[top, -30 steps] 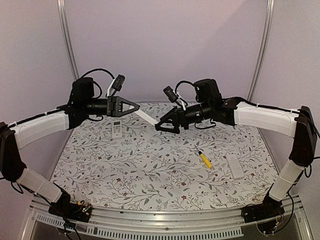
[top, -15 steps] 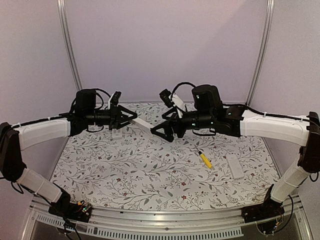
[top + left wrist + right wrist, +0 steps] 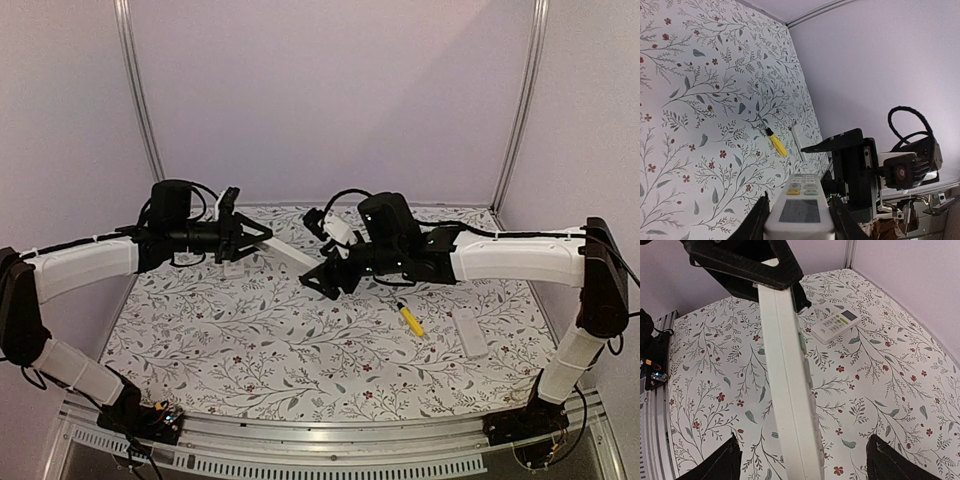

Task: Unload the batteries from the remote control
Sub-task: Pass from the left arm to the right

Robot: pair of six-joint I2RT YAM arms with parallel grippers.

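My left gripper (image 3: 252,238) is shut on one end of a white remote control (image 3: 290,250) and holds it above the table, pointing right. In the left wrist view the remote (image 3: 800,207), buttons and screen facing up, sits between the fingers of the left gripper (image 3: 799,200). My right gripper (image 3: 322,278) is open at the remote's free end. In the right wrist view the remote (image 3: 787,380) runs edge-on between the wide-open fingers of the right gripper (image 3: 804,452), touching neither. No batteries are in view.
A second white remote (image 3: 835,325) lies on the floral table (image 3: 300,350) at the back left, under the left gripper. A yellow-handled, black-tipped tool (image 3: 410,320) and a flat white piece (image 3: 470,333) lie at the right.
My right gripper has moved left and down to the remote's free end. My left gripper has come down a little with the remote.
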